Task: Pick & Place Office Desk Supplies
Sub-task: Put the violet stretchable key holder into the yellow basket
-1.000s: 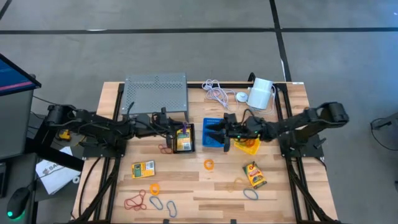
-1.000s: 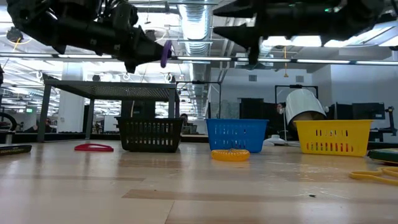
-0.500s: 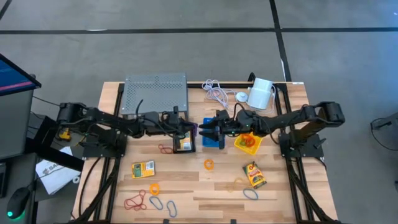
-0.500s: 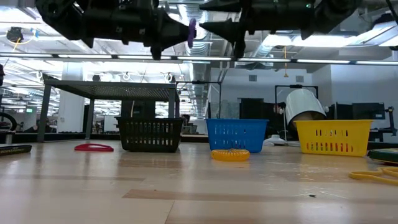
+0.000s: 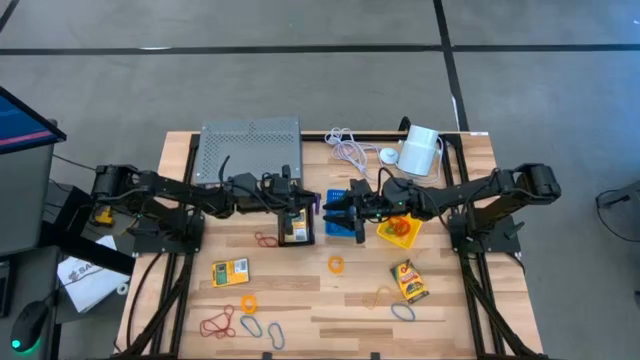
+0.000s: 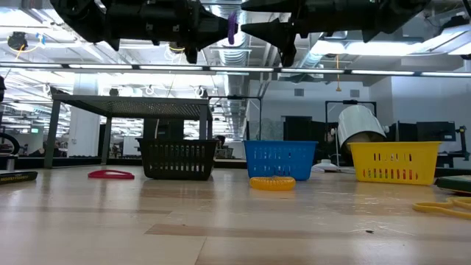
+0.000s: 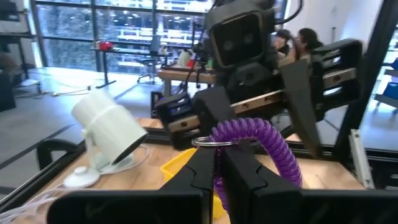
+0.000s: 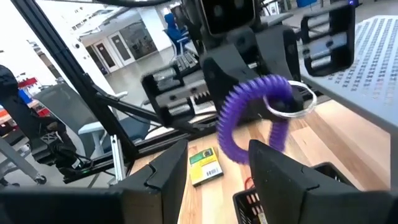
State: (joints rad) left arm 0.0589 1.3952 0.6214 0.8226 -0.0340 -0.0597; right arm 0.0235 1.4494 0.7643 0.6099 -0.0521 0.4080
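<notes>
Bins: we are seeing three in a row across mid-table, left bin [image 5: 296, 224], middle bin [image 5: 345, 212], right bin [image 5: 398, 231].
Grippers: left gripper [image 5: 313, 202] and right gripper [image 5: 328, 209] are meeting tip to tip above the gap between left and middle bins.
Coil [image 7: 258, 147]: hanging between the two grippers, pinched in the left one.
Packets: one [image 5: 230, 271] lying in front of the left bin, one [image 5: 409, 280] in front of the right bin.
Loops [image 5: 217, 324]: lying along the front edge.
Cable [image 5: 345, 148]: lying behind the middle bin.
</notes>
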